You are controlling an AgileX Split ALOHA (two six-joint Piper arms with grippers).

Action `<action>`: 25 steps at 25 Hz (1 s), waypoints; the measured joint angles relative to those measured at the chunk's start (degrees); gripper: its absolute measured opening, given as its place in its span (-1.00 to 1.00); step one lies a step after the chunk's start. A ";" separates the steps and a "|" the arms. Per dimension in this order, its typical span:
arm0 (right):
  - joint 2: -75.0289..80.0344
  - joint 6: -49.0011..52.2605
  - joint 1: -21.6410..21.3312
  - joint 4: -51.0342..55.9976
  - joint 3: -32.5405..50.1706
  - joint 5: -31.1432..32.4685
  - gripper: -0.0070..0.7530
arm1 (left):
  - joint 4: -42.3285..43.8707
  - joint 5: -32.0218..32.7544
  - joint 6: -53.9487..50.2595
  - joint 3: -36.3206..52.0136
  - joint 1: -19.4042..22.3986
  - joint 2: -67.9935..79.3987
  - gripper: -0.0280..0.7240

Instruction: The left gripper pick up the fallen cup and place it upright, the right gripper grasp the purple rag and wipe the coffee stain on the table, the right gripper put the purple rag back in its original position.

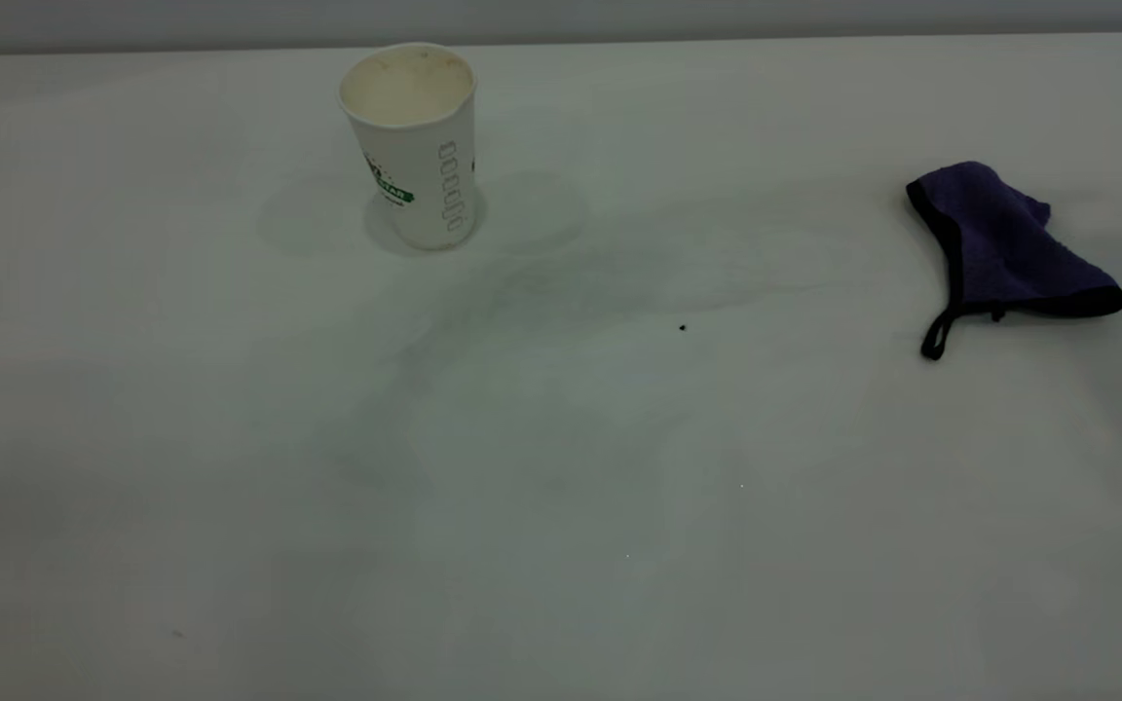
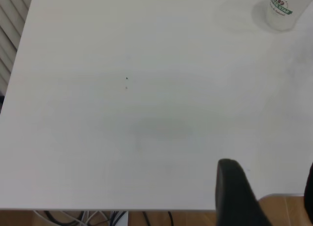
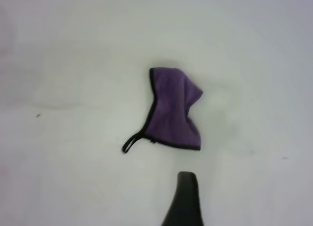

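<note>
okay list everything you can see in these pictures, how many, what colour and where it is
cup: one, white with a green logo, upright at the far left of the table
purple rag: one, purple with black edging and a black loop, crumpled at the right of the table
black speck: one, tiny, near the table's middle
table: one, white, with faint grey smears between cup and rag; no brown stain shows
cables: several, dark and pale, below the table edge
left gripper: dark fingers at the table's near edge, holding nothing
right gripper: one dark finger showing, near the rag, not touching it
</note>
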 joint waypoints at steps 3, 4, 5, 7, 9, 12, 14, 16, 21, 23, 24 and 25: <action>-8.01 0.00 0.63 0.22 7.04 0.31 0.93 | 0.00 0.00 0.00 0.00 0.00 0.00 0.18; -10.21 0.00 0.68 0.47 9.31 0.51 0.93 | 0.00 0.00 0.00 0.00 0.00 0.00 0.18; -12.85 -0.07 0.68 0.47 12.18 0.50 0.93 | 0.00 0.00 0.00 0.00 0.00 0.00 0.18; -17.92 -0.02 0.68 0.47 18.40 0.57 0.93 | 0.00 0.00 0.00 0.00 0.00 0.00 0.18; -22.14 0.63 0.68 0.47 24.30 0.70 0.93 | 0.00 0.00 0.00 0.00 0.00 0.00 0.18; -27.71 1.03 0.68 0.69 33.34 0.69 0.92 | 0.00 0.00 0.00 0.00 0.00 0.00 0.18; -31.10 1.03 0.68 1.53 39.41 0.69 0.92 | 0.00 0.00 0.00 0.00 0.00 0.00 0.18; -34.53 1.03 0.68 2.10 44.78 0.51 0.92 | 0.00 0.00 0.00 0.00 0.00 0.00 0.18; -48.64 0.85 0.68 2.14 56.49 -0.12 0.89 | 0.00 0.00 0.00 0.00 0.00 0.00 0.18; -54.37 0.73 0.68 2.14 59.40 -0.87 0.88 | 0.00 0.00 0.00 0.00 0.00 0.00 0.18; -57.15 0.73 0.68 2.27 60.75 -1.23 0.88 | 0.00 0.00 0.00 0.00 0.00 0.00 0.18; -59.33 0.73 0.68 2.55 61.81 -1.37 0.88 | 0.00 0.00 0.00 0.00 0.00 0.00 0.18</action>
